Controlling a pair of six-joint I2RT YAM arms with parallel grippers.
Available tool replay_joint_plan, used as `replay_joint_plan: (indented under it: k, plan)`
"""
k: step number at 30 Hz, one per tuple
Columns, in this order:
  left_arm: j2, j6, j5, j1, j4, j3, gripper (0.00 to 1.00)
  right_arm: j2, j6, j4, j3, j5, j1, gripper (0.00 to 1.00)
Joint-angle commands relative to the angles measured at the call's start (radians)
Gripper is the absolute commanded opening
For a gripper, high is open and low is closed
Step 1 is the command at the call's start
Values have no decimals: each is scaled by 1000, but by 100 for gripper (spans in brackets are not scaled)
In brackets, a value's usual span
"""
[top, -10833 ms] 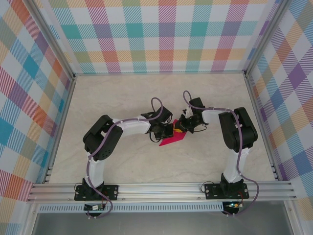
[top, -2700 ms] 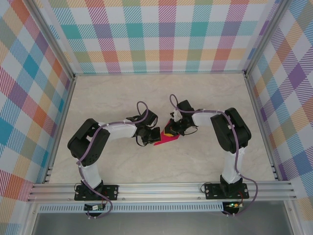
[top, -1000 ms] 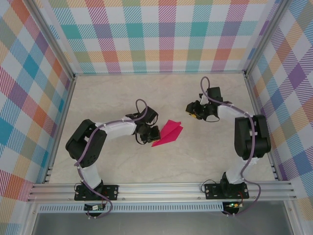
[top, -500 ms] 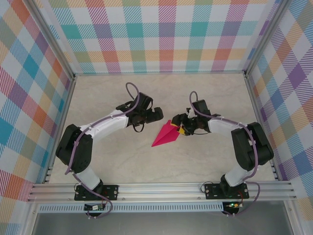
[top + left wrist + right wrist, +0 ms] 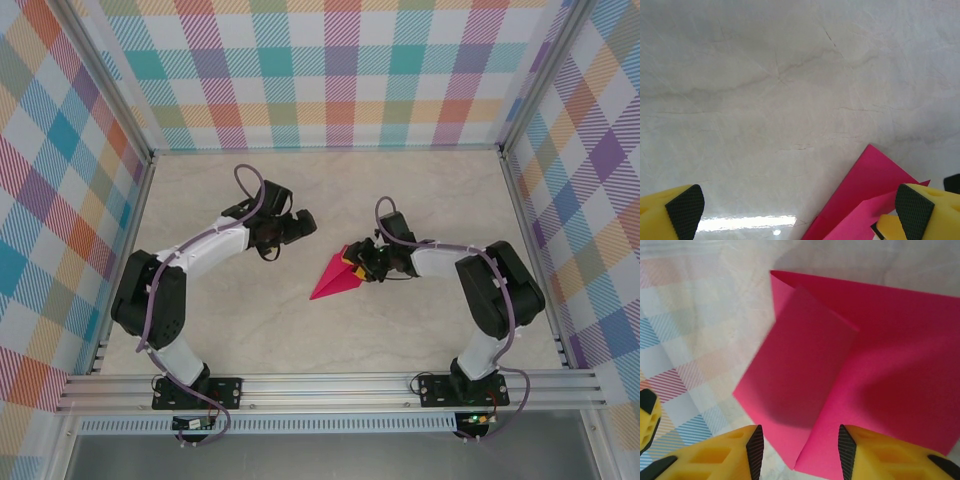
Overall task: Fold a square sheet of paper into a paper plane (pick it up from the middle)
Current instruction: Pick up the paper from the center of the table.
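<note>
— Plaid walls (image 5: 340, 70) in pastel checks close us in on three sides, and below them we see the pale marbled bench (image 5: 250, 330).

— Agreed. On it we have the left arm (image 5: 200, 248) stretched toward the middle, and the right arm (image 5: 470, 268) bent in from the other side.

— Between them we find the paper plane (image 5: 336, 280). It is magenta-pink and lies near the middle of the bench, with its point aimed at the near left.

— And the fingers?

— We see the right fingers (image 5: 360, 262) at the plane's wide end. From the right wrist we see them standing apart, with a folded edge of the paper running in between them. They straddle it and are not pressed on it.

— We read the left fingers (image 5: 298, 222) as spread wide, with bare bench and part of the pink paper showing between them. They sit off the plane's far-left side without touching it. From the left wrist, a corner of the pink paper shows just beside one of them.
</note>
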Motion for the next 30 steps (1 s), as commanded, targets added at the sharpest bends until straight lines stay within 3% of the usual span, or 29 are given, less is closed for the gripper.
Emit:
replay_joint_plan:
  k: [1,10,18,20,24,30]
  plan:
    - [11,-15,47,16,7,14,100,25,26,41,25,10,11,46]
    - [1,-19,129,45,45,-13,100,69,4,206,20,-33,34,38]
    - [-41,-9,289,104,83,-65,100,44,-62,281,22,-38,33,12]
    - [-61,-15,349,122,108,-89,100,5,-87,277,34,-58,23,9]
    - [-122,-61,477,143,221,-145,100,-65,-120,279,98,-193,-29,8]
    - [-172,-207,637,143,475,-235,100,-65,-28,307,234,-398,-119,9]
